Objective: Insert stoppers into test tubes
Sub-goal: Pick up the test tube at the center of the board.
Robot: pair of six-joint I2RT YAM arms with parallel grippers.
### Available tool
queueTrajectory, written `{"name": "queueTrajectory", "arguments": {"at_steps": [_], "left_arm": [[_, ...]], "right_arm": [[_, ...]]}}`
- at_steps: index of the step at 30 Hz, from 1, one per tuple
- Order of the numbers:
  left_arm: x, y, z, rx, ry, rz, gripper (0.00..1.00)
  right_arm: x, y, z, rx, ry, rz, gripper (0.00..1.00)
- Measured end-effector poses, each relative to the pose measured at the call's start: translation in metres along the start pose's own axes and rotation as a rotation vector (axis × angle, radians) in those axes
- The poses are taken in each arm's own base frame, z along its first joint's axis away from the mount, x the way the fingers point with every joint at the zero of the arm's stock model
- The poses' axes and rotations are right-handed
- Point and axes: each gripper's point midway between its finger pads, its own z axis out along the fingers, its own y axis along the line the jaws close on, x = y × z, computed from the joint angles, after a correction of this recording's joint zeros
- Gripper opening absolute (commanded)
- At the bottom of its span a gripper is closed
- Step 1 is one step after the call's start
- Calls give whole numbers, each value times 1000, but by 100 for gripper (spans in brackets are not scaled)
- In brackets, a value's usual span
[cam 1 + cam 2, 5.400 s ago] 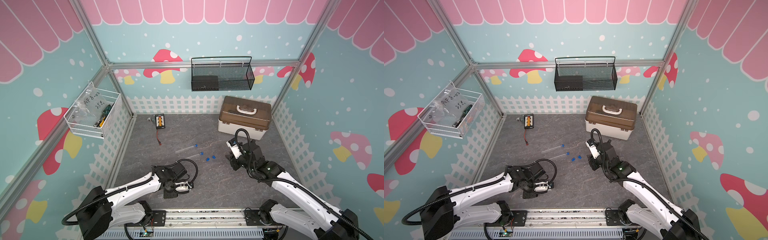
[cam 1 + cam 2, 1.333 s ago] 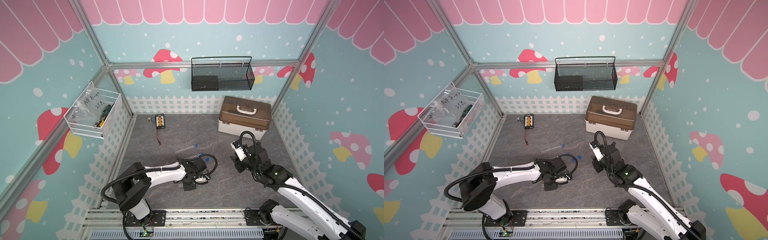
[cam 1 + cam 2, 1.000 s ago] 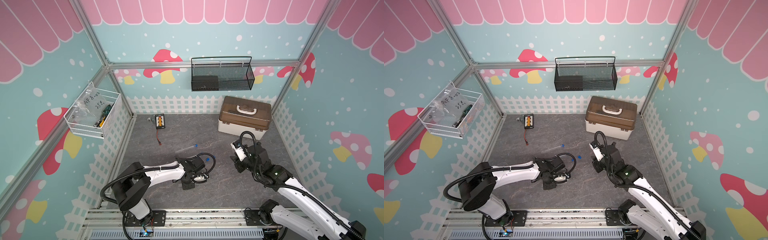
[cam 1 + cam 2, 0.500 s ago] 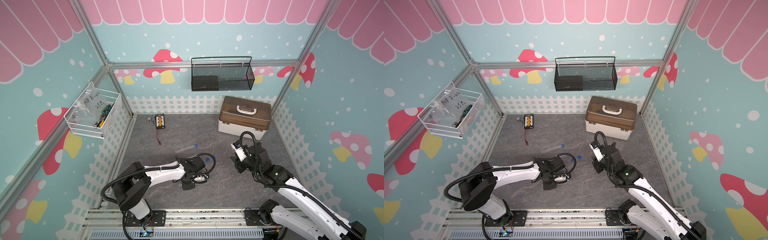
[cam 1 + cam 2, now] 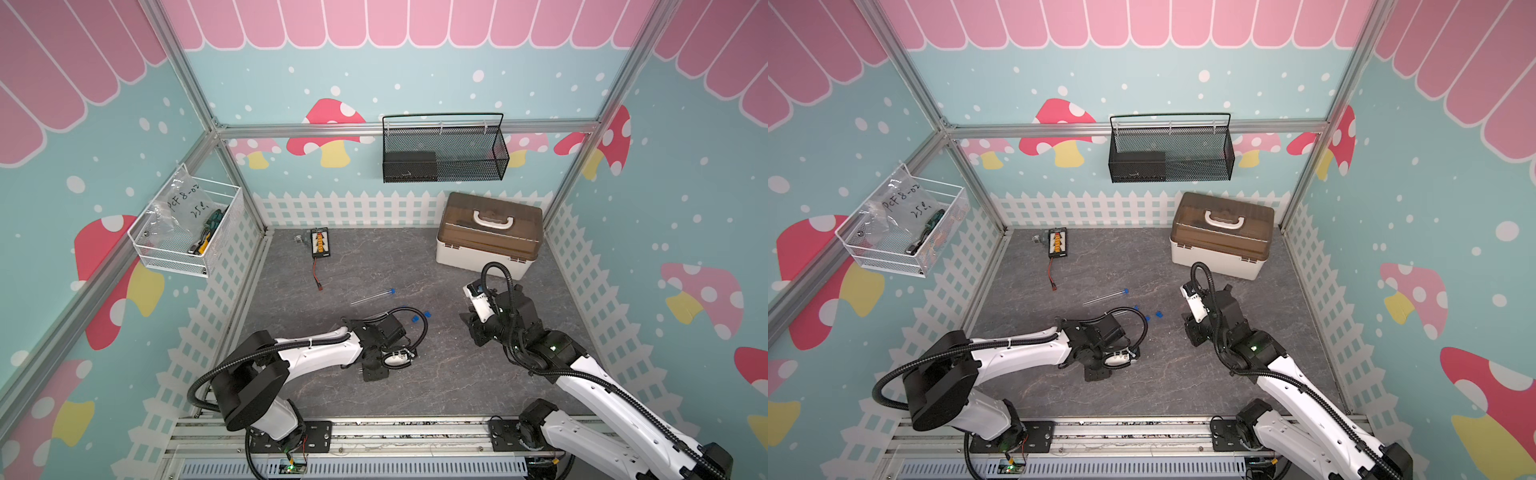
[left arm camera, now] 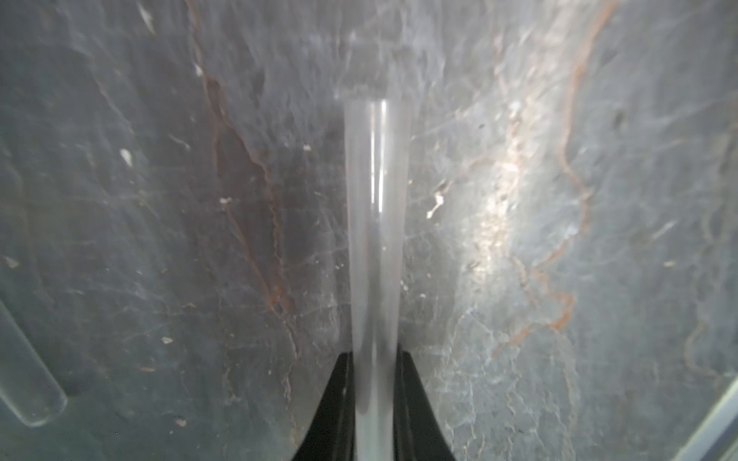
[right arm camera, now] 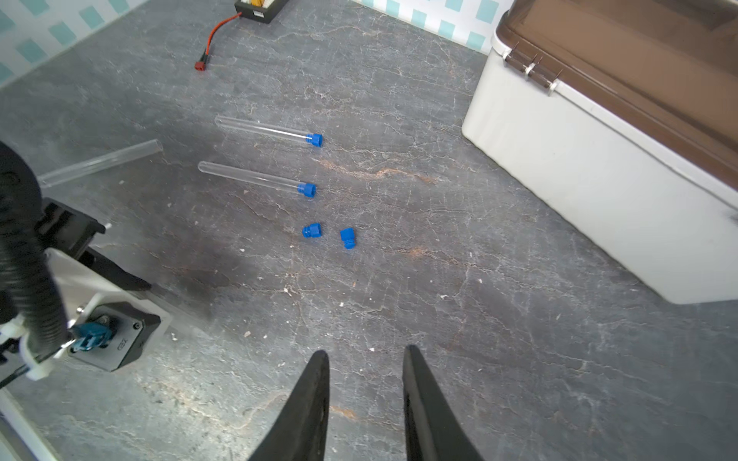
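In the left wrist view my left gripper (image 6: 374, 355) is shut on a clear test tube (image 6: 375, 223) that runs out from its fingertips low over the grey floor. Part of one more tube shows at the left edge of that view. In the right wrist view two tubes (image 7: 267, 131) (image 7: 255, 177) lie with blue stoppers in them, and an unstoppered tube (image 7: 100, 161) lies to one side. Two loose stoppers (image 7: 312, 230) (image 7: 348, 238) lie beyond my right gripper (image 7: 365, 351), which is open and empty. In both top views one stoppered tube (image 5: 372, 296) (image 5: 1104, 297) shows beyond the left gripper (image 5: 374, 372).
A white box with a brown lid (image 5: 488, 235) stands at the back right, close behind the right arm. A small black board with a red wire (image 5: 319, 243) lies at the back left. White fence walls (image 5: 353, 208) ring the floor.
The left arm has reached toward the middle of the floor and its jaws have closed on a tube. The right arm has barely moved.
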Motion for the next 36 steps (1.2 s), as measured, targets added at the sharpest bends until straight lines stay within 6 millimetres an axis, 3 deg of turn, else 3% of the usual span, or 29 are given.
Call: {"name": "queueTrajectory", "arguments": {"at_steps": [4, 11, 21, 36], "left_arm": [[-26, 7, -24, -34, -192, 20, 13], [-62, 28, -56, -86, -468, 40, 13], [-83, 39, -63, -81, -608, 73, 13], [-89, 35, -65, -65, -649, 95, 13]], "right_arm": [[-5, 9, -8, -53, -26, 149, 31], [-8, 30, -16, -185, 3, 418, 42], [1, 77, 12, -407, 290, 554, 49], [19, 97, 47, -451, 496, 583, 39]]}}
